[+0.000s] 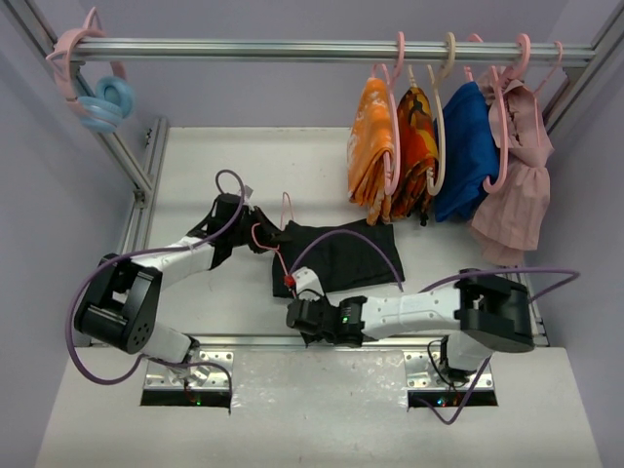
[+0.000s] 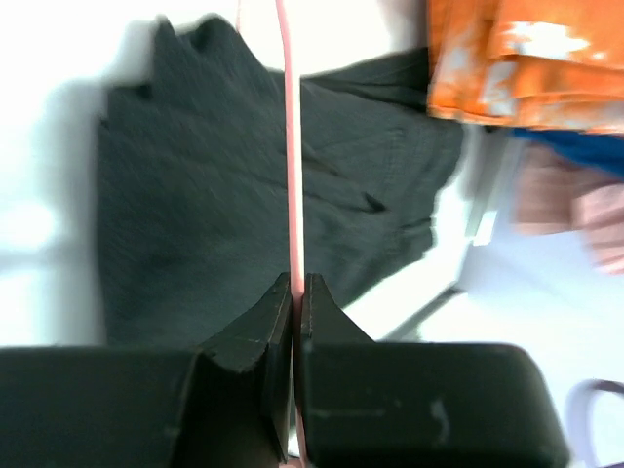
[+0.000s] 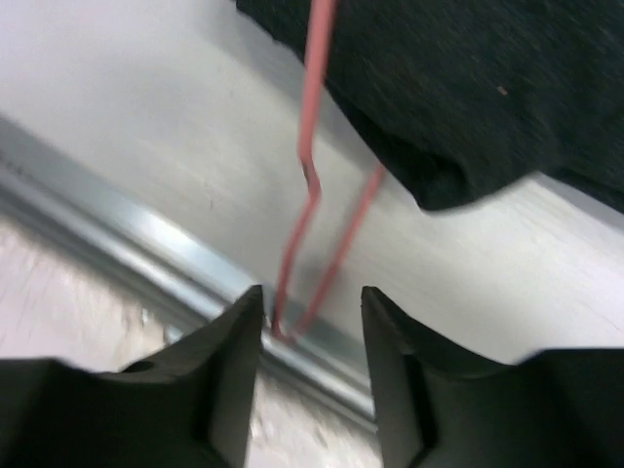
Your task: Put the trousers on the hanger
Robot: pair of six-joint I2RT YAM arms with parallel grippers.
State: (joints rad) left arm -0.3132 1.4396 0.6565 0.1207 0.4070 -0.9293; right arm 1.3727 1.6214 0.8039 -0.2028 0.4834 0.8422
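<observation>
Left pincer (image 2: 295,290) reaches forward low, pinching hanger (image 2: 292,146)

Bright even overhead light; wrist views blurry w/ blown-out whites.

The trousers (image 2: 195,214) are plain black, the hanger (image 2: 292,146) pale pink and the table (image 1: 195,175) white, while the silver rail (image 1: 292,49) carries orange cloths (image 1: 372,151) blotched lighter and darker, a solid blue garment (image 1: 468,146), a dusty pink garment (image 1: 517,190) and a pale blue ring (image 1: 107,97).
</observation>
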